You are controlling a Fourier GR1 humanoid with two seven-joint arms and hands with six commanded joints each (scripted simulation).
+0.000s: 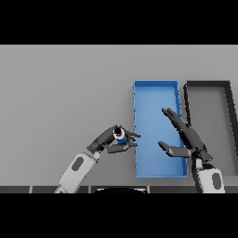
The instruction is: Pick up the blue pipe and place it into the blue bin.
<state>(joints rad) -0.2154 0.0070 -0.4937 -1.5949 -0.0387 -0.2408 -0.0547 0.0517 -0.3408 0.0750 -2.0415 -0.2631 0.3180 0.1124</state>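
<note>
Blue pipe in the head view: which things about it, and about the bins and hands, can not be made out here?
- Blue pipe: mostly covered by the left hand curled round it; its length and shape stay hidden.
- Whether the pipe is lifted off the table: a top-down view cannot settle it.
- Blue bin: the right hand, open, covers part of its floor and right wall.
- Dark bin: cut off by the right edge.

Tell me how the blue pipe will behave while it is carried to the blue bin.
The blue pipe looks short and round, so it would probably roll if set on its side. It keeps its shape in the left robot hand, so it is likely stiff. It seems small against the curled fingers, so probably light, though it could slip before reaching the blue bin.
</note>
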